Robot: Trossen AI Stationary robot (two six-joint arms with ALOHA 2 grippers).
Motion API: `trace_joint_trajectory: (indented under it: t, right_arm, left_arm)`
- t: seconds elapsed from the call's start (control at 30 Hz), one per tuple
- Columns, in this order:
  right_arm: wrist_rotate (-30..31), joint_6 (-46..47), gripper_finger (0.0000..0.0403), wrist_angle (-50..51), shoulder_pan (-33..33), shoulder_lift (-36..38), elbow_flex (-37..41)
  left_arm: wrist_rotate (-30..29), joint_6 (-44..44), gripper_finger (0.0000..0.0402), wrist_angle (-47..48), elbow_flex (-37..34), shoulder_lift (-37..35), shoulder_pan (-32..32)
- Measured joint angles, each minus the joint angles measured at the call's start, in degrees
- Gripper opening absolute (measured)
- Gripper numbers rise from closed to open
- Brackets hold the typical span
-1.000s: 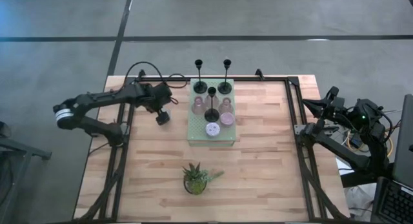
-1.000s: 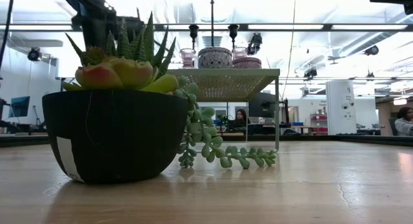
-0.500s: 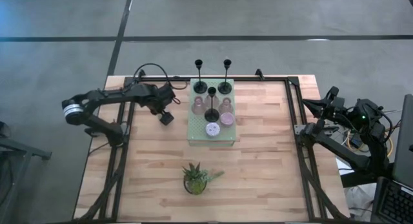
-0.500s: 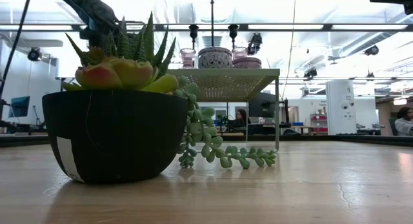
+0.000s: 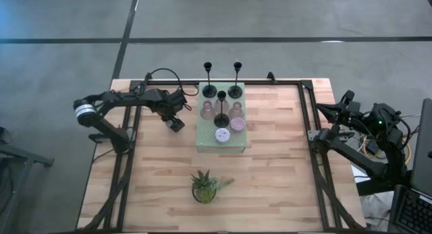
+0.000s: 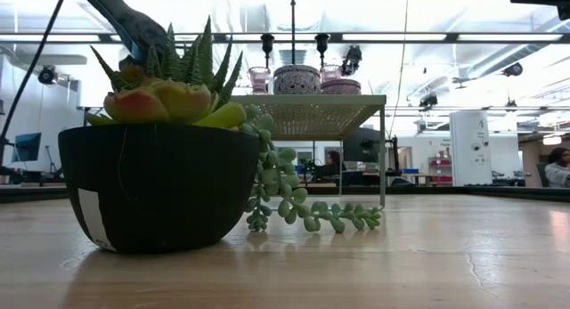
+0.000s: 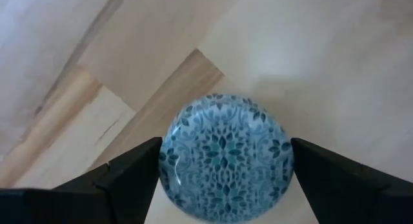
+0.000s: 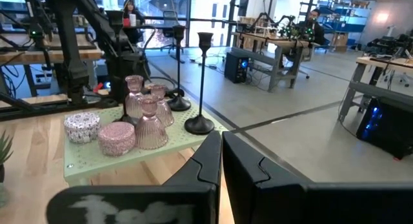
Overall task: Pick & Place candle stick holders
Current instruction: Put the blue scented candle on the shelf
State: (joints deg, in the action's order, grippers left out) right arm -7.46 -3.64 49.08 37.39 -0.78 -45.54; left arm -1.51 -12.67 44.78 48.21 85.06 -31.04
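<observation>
Three black candle stick holders stand by their disc bases on a green perforated stand. With them stand three pink glass holders, a pale patterned cup and a pink cup. Just left of the stand, my left gripper points down over the table, open around a blue patterned round cup. In the low view the plant hides this cup. At the table's right edge my right gripper waits level and shut, holding nothing. My left gripper has its two open fingers around the blue cup, one on each opposite side of the round wall. The fingers come from above, pointing down. The cup sits upright with its patterned top up. Its bottom rests on the table.
A small potted plant stands near the table's front, in the middle. Black frame rails run along the left, right and far edges. Bare wood lies left and right of the stand.
My left gripper has come down toward the table and edged a little toward the stand, rolling slightly, with the blue cup now between its open fingers.
</observation>
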Motion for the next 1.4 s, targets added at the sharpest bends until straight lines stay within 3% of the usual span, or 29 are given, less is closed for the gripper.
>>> trace_joint_trajectory:
  t: [0.83,1.1,1.4]
  right_arm:
    - [0.0,0.0,0.0008,0.0,0.0,0.0,0.0]
    - [0.01,0.0,0.0008,0.0,0.01,0.0,0.0]
    - [0.01,0.0,0.0008,0.0,0.02,0.0,0.0]
  left_arm:
    - [1.01,3.56,0.0336,-8.03,-5.34,0.19,-0.77]
    - [0.03,4.95,0.0301,-10.1,-5.34,0.19,-0.77]
    - [-0.04,6.02,0.0301,-5.34,-5.3,-0.74,-0.77]
